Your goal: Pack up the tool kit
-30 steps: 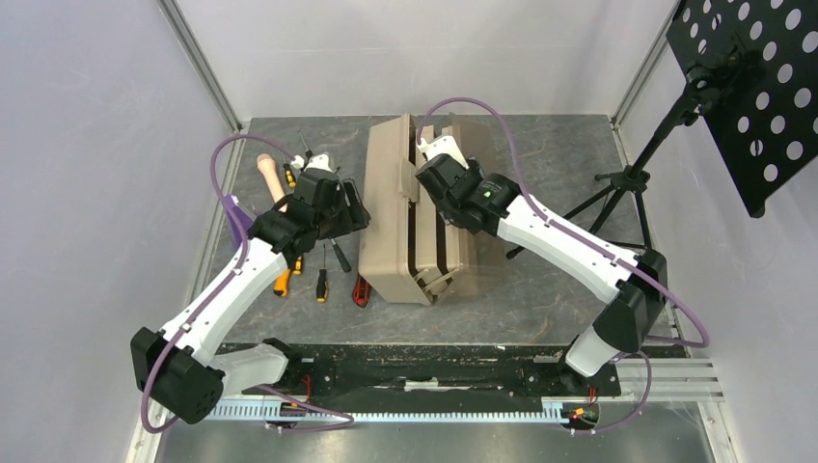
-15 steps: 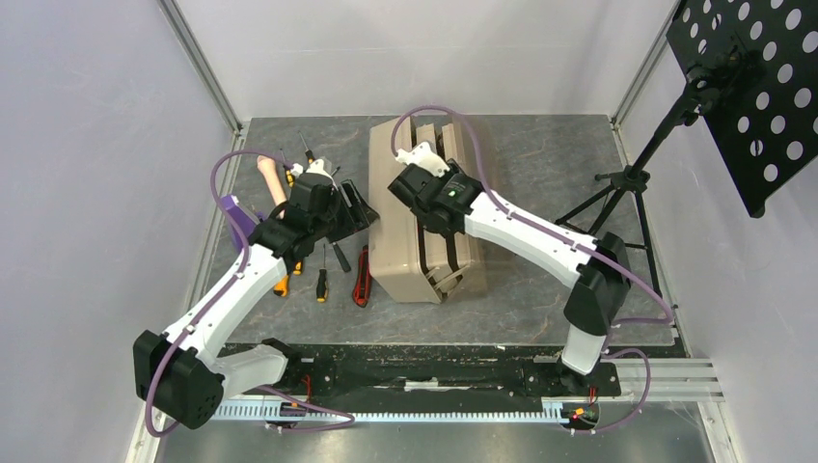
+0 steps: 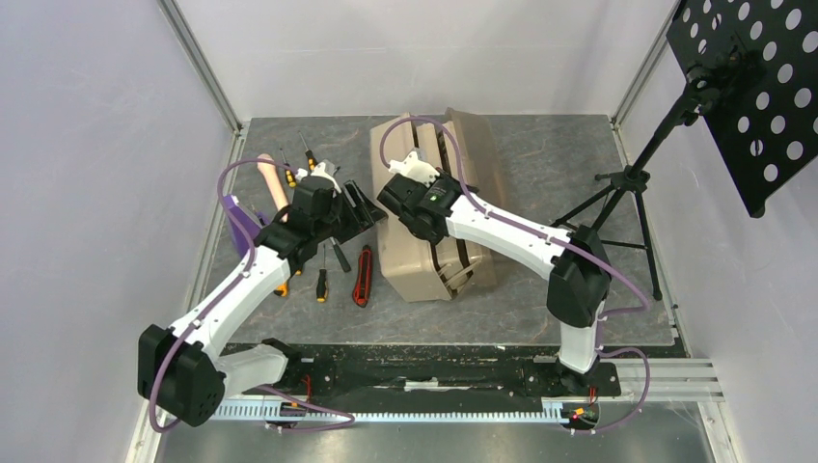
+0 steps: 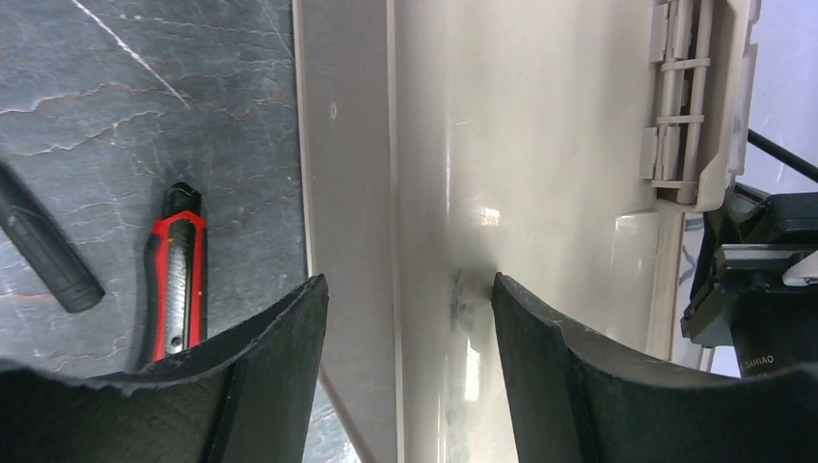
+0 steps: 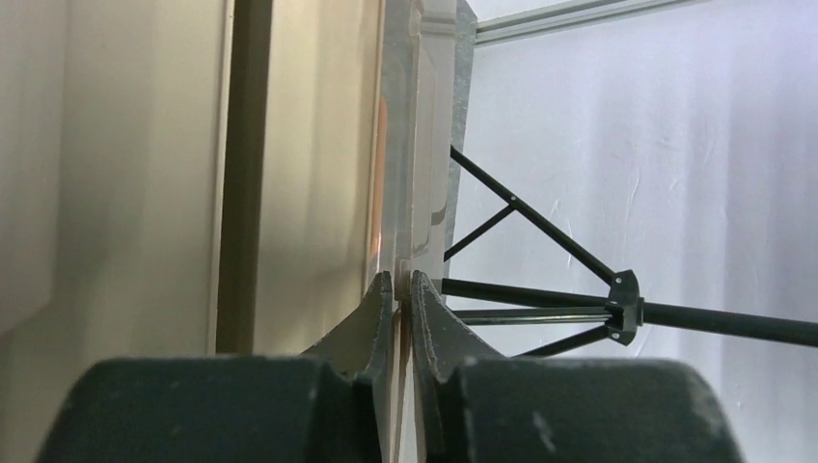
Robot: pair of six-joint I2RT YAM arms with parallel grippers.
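Observation:
The tan toolbox (image 3: pixel 424 256) lies mid-table, turned slightly, with a lid panel (image 3: pixel 479 145) raised at its far right. My right gripper (image 3: pixel 409 166) is shut on a thin translucent edge of that lid (image 5: pixel 417 174); in the right wrist view the gripper (image 5: pixel 402 287) pinches it tightly. My left gripper (image 3: pixel 365 207) is open at the box's left side. In the left wrist view the gripper (image 4: pixel 410 294) straddles a ridge of the box wall (image 4: pixel 502 145), the right fingertip (image 4: pixel 526 318) touching it. The red-black utility knife (image 3: pixel 363 275) (image 4: pixel 176 280) and orange-black screwdrivers (image 3: pixel 321 285) lie left of the box.
More screwdrivers (image 3: pixel 309 154) lie at the far left beside a beige rod (image 3: pixel 273 183) and a purple block (image 3: pixel 236 217). A black tool handle (image 4: pixel 43 256) lies near the knife. A music stand (image 3: pixel 743 87) on a tripod (image 3: pixel 627 193) stands at the right.
The right arm swung left and its jaws closed on the lid edge. The toolbox turned and its lid panel tipped to the right. The left gripper shifted slightly toward the box.

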